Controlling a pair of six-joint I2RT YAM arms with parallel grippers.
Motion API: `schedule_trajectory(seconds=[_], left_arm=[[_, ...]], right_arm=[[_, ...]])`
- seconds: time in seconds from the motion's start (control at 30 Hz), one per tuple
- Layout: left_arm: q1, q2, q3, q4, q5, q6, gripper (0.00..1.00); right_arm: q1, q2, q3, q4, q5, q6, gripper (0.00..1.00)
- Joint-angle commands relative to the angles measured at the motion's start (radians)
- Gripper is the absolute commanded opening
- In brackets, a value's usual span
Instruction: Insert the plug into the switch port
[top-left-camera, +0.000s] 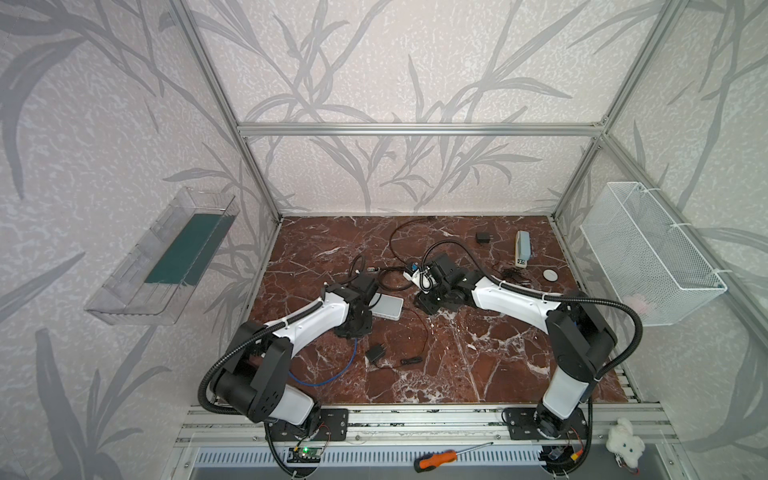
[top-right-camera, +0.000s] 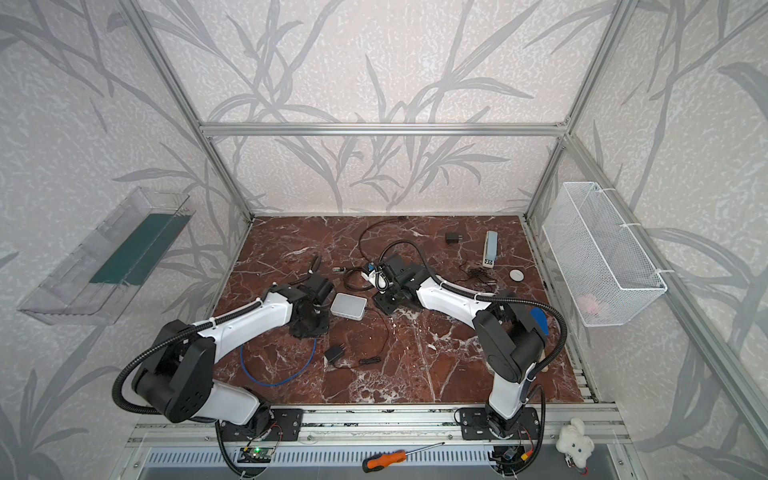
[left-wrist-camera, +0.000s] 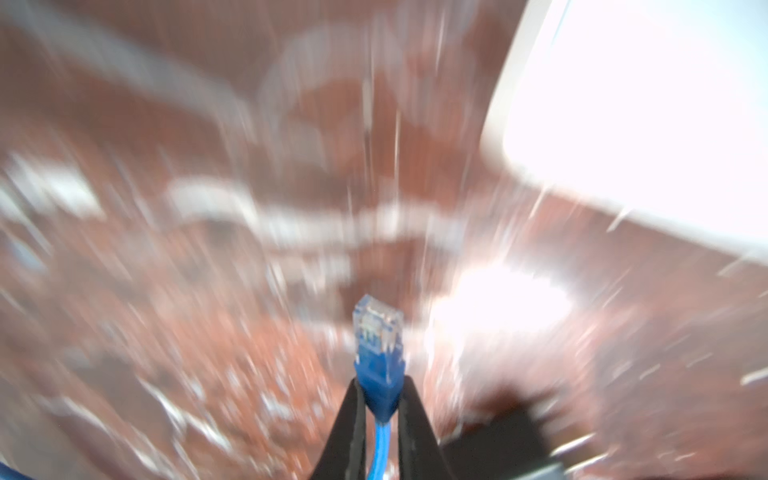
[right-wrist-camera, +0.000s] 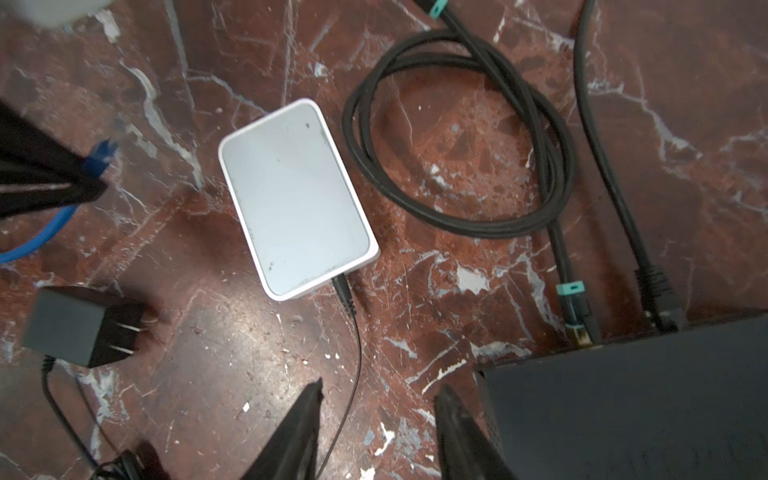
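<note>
The left gripper (left-wrist-camera: 380, 388) is clamped on the blue cable's connector (left-wrist-camera: 378, 332), the white switch (right-wrist-camera: 296, 199) just beside it. The right gripper (right-wrist-camera: 380, 388) hangs with jaws apart, holding nothing. Just ahead of its fingertips the plug (right-wrist-camera: 342, 289) sits seated in the switch's short edge, its thin cord (right-wrist-camera: 357, 357) trailing back beneath the jaws.

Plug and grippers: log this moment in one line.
plug: looks seated in switch | left gripper: shut on blue connector | right gripper: open, empty
</note>
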Motion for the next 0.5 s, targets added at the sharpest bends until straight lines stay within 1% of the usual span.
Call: schedule_trajectory(seconds=[0.0,0.07,0.13,0.2,0.27,0.4,0.47], left_arm=[[0.06,0.027,0.104,0.054,0.055,0.258,0.13],[0.085,0.052,0.156,0.08,0.182,0.378,0.13],[0.111,0.079,0.2,0.093,0.325,0.473,0.14],[0.136,0.111,0.244,0.092,0.486,0.55,0.14],[0.157,0.143,0.281,0.083,0.616,0.605,0.14],[0.189,0.217,0.365,0.01,0.785,0.685,0.14],[0.192,0.244,0.386,-0.021,0.819,0.713,0.14]], right_arm=[[-0.01,0.0,0.078,-0.025,-0.111,0.056,0.46],[-0.024,0.02,0.114,-0.016,-0.164,0.111,0.46],[-0.048,0.032,0.134,0.019,-0.211,0.178,0.46],[-0.082,0.046,0.138,0.102,-0.287,0.284,0.46],[-0.107,0.064,0.131,0.194,-0.352,0.39,0.46],[-0.116,0.111,0.114,0.347,-0.404,0.561,0.46],[-0.116,0.146,0.102,0.438,-0.448,0.663,0.44]])
